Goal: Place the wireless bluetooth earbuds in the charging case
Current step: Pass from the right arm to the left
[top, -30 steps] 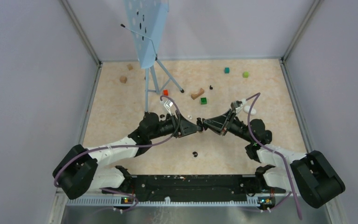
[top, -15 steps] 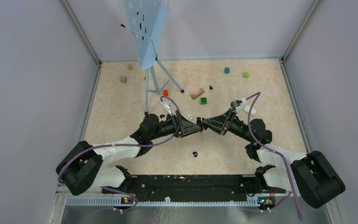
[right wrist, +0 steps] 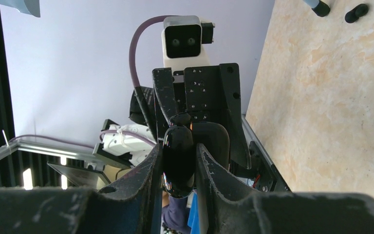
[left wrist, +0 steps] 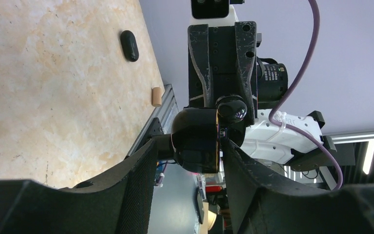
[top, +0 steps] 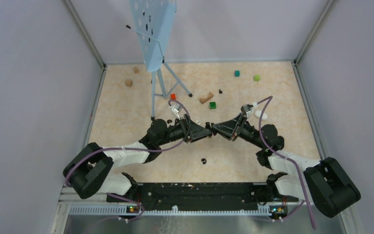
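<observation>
Left arm (top: 126,153) now sits further inward. Left end effector (left wrist: 190,146) narrows around glossy black charging case (left wrist: 195,131), contact unclear. Right end effector (right wrist: 178,148) pinches it above table (top: 126,122) centre. Uneven squeeze could twist it free. Tiny black earbud (top: 203,160) lies toward the near edge.

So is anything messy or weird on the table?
Yes. Earbuds lie scattered: one black earbud near the arms' bases, a second earbud far back near the wooden block. A music stand on the table looks odd too.
</observation>
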`<state>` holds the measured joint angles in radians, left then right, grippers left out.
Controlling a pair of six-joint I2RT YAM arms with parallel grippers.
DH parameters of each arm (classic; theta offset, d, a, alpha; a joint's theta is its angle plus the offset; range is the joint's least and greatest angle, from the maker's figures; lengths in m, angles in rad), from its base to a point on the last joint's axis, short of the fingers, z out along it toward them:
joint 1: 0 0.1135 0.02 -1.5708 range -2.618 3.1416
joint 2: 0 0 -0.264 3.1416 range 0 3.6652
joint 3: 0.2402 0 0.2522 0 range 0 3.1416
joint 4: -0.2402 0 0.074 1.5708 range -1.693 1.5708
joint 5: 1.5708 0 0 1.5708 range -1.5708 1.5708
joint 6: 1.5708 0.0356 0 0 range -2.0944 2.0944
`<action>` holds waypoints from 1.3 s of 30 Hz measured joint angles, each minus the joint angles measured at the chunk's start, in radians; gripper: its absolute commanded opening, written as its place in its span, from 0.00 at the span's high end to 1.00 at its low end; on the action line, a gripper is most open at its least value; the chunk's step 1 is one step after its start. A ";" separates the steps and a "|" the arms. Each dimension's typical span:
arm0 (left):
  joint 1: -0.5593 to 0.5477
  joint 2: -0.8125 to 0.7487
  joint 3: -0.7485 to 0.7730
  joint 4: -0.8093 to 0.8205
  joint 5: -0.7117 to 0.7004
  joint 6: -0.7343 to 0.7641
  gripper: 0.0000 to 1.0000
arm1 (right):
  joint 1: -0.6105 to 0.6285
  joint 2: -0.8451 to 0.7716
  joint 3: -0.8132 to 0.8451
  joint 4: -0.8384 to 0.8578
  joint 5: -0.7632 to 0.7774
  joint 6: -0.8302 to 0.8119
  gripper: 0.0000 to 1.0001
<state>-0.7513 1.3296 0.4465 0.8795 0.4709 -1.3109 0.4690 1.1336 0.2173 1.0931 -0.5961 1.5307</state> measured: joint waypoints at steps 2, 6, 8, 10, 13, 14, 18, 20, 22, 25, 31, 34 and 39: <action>0.000 0.006 0.000 0.011 0.000 -0.006 0.47 | 0.000 0.000 0.000 0.000 0.000 0.000 1.00; 0.000 0.006 0.000 0.026 0.000 -0.016 0.57 | 0.000 0.001 0.000 0.000 0.000 0.000 1.00; 0.000 0.006 0.000 0.031 -0.001 -0.021 0.61 | 0.000 0.001 0.000 0.001 0.000 0.002 0.98; 0.000 0.006 -0.001 0.032 -0.004 -0.023 0.65 | 0.000 0.001 0.000 0.002 0.000 0.004 0.83; 0.000 0.005 -0.002 0.028 -0.010 -0.024 0.70 | 0.000 0.001 0.000 0.000 0.000 0.003 0.60; 0.000 0.003 -0.002 0.021 -0.012 -0.021 0.71 | 0.000 0.001 0.000 -0.001 0.000 0.004 0.56; 0.002 0.001 -0.002 -0.012 -0.016 -0.018 0.75 | 0.002 0.001 0.000 -0.003 -0.002 -0.002 0.52; 0.004 0.001 -0.002 -0.031 -0.015 -0.016 0.76 | 0.002 0.000 0.000 -0.007 -0.006 -0.006 0.53; 0.005 0.001 -0.002 -0.039 -0.014 -0.013 0.77 | 0.002 0.000 0.000 -0.021 -0.011 -0.015 0.54; 0.005 0.001 -0.002 -0.050 -0.014 -0.006 0.78 | 0.002 -0.003 0.001 -0.063 -0.021 -0.039 0.53; 0.006 -0.007 -0.002 -0.084 -0.009 0.006 0.80 | 0.002 -0.036 0.060 -0.245 -0.047 -0.138 0.55; 0.006 -0.009 0.002 -0.095 0.003 0.015 0.81 | 0.002 -0.060 0.093 -0.324 -0.058 -0.189 0.61; 0.010 -0.009 0.017 -0.104 0.032 0.031 0.83 | 0.002 -0.057 0.100 -0.359 -0.064 -0.211 0.61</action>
<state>-0.7414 1.3209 0.4633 0.7757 0.5026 -1.2804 0.4709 1.0763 0.3172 0.7341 -0.6598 1.3201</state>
